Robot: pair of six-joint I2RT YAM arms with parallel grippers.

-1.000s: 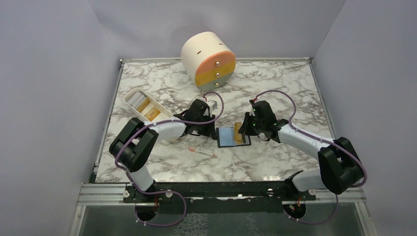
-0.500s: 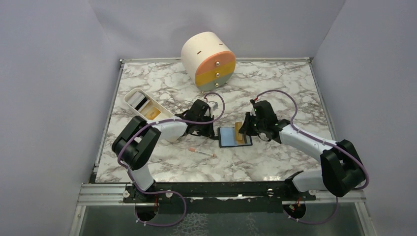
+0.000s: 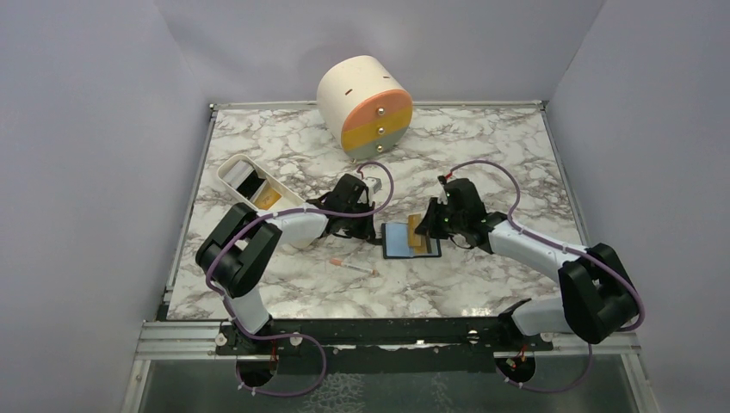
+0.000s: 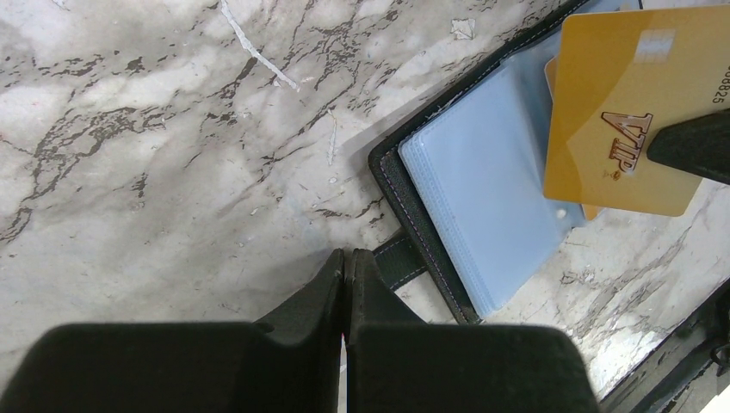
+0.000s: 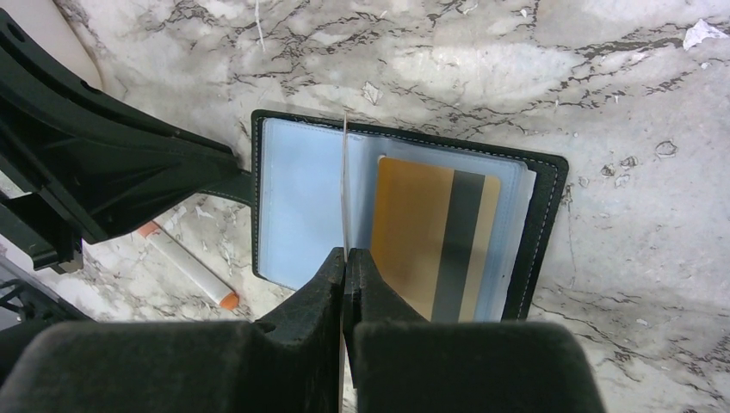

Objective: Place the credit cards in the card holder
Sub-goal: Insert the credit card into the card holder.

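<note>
Right gripper point(image 5: 344, 256) clamps gold VIP card point(image 4: 620, 86) over card holder point(image 5: 544, 232); left gripper point(image 4: 344, 256), jaws together, beside it. Tilted card could snag, shoving holder away.

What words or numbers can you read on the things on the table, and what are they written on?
"VIP": on the orange-yellow card above the open card holder.
Digits at that card's right edge: cut off by the picture, not readable in full.
Second orange card in the holder: only a dark stripe, no text.
Drawer box, tray, stick: no text that can be read.
</note>
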